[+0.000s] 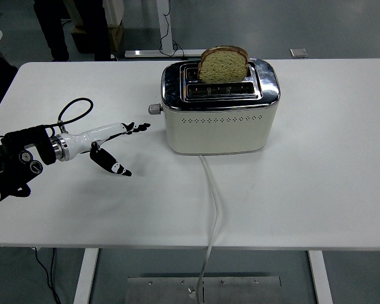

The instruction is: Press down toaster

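Note:
A cream and chrome toaster (220,117) stands at the back middle of the white table (316,177). A slice of bread (223,64) stands popped up out of its far slot. The toaster's lever knob (154,109) sits high on its left end. My left hand (121,145) is a little left of the toaster, fingers spread and holding nothing, fingertips (141,126) a short gap from the knob and below it. The right arm is out of view.
A white power cord (212,202) runs from the toaster's front over the table's near edge. A person's legs (57,25) stand beyond the table's far left corner. A table leg (166,28) stands behind.

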Robot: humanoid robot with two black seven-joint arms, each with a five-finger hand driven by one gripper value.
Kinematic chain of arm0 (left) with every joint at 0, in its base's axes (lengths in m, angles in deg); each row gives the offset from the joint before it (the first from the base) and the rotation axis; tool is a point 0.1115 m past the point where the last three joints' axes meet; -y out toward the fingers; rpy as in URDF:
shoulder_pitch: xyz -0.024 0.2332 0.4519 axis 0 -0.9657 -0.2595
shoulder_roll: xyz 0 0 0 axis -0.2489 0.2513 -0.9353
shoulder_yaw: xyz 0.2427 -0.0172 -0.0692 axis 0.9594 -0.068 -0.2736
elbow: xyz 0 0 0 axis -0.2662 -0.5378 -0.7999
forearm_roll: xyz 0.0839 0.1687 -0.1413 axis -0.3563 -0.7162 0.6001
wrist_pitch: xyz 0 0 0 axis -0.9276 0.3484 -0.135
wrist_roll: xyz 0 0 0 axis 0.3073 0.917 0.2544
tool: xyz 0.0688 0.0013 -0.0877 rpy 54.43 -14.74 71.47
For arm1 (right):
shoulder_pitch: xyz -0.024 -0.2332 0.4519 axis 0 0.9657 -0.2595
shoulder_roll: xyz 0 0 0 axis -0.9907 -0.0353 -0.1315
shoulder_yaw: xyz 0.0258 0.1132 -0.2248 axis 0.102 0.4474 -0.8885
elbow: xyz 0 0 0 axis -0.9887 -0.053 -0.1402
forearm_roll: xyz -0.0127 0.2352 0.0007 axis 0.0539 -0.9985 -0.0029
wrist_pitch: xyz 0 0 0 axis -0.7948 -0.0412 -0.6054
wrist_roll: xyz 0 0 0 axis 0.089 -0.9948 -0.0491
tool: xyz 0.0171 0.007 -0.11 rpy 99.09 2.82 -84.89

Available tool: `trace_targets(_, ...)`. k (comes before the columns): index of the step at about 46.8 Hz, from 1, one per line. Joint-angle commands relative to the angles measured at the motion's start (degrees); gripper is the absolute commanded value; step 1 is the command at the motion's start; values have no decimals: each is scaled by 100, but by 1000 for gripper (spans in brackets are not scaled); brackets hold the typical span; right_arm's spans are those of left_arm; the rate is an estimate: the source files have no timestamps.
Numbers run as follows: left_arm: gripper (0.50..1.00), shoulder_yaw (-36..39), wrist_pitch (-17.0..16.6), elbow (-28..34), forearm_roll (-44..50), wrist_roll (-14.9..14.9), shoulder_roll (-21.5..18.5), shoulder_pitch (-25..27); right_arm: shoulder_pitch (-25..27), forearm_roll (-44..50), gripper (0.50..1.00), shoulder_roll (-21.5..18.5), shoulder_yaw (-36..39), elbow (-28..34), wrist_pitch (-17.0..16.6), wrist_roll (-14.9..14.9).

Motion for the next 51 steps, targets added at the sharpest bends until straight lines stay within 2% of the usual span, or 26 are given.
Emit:
trace_targets(1, 1000, -8, 5, 0, 126, 0, -23, 8, -2, 5, 1000, 0, -5, 0, 0, 1)
trace_targets(13, 1000, -17, -13, -430, 829, -8, -23, 17, 7, 5, 1000, 0, -5, 0, 0, 1)
trace_targets(32, 1000, -43, -30, -835, 3659, -8, -23, 114, 7, -4, 1000, 0, 3, 0, 0, -8)
trace_targets(51, 1000, -70, -39, -1380, 4776, -70, 56, 237, -2, -4, 998, 0, -5, 0, 0, 1)
